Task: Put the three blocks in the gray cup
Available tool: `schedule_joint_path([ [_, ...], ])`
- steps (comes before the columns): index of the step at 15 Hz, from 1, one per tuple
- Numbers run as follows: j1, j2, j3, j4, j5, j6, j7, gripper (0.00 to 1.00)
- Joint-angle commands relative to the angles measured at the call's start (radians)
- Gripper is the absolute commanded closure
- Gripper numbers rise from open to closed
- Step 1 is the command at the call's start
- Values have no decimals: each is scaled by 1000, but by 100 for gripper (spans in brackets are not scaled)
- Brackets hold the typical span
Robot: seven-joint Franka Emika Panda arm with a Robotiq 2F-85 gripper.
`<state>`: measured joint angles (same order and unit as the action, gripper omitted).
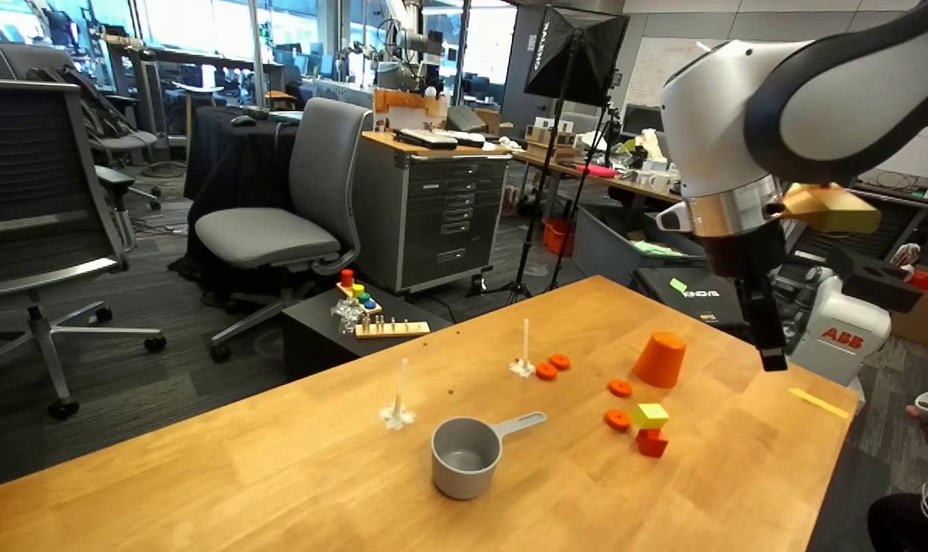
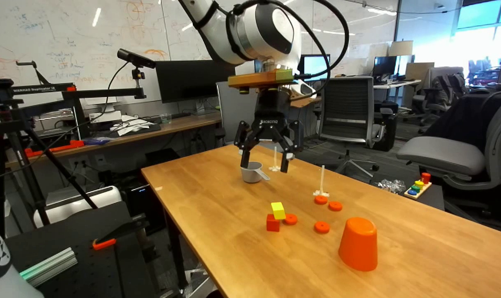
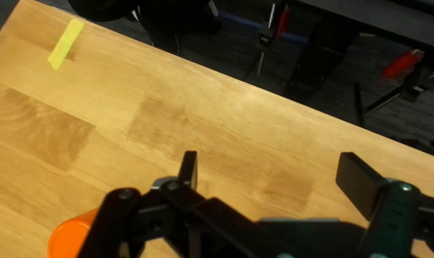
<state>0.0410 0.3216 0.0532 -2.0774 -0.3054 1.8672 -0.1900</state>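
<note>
A gray cup (image 1: 464,481) with a straight handle stands upright on the table in both exterior views; its inside looks bare. Away from it, a yellow-green block (image 2: 278,210) sits slightly askew on top of a red block (image 2: 273,223). The same yellow-green block (image 1: 650,416) and red block (image 1: 651,443) show in an exterior view. I cannot tell a third block apart from these two. High above the table, my gripper (image 2: 264,162) points down, open, touching nothing. In the wrist view the gripper (image 3: 268,161) has only bare wood between its fingers; blocks and gray cup are out of that view.
An orange tapered cup (image 1: 660,360) stands upside down near the blocks; its edge also shows in the wrist view. Several orange discs (image 1: 618,419) lie around. Two thin upright pegs (image 1: 526,341) rise from the table. Yellow tape (image 3: 65,43) lies near the table edge.
</note>
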Motion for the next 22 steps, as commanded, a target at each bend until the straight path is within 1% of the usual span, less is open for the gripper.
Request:
schedule_joint_path([
  [1, 32, 142, -3, 162, -70, -122, -34, 0],
  [4, 57, 246, -10, 263, -122, -177, -16, 0],
  [6, 66, 292, -6, 304, -127, -141, 16, 0],
  [10, 61, 340, 24, 355, -32, -52, 38, 0],
  [13, 61, 371, 33, 376, 25, -33, 32, 0],
  [15, 60, 376, 30, 372, 42, -35, 29, 0],
  [22, 77, 416, 4, 375, -5, -65, 27, 0],
])
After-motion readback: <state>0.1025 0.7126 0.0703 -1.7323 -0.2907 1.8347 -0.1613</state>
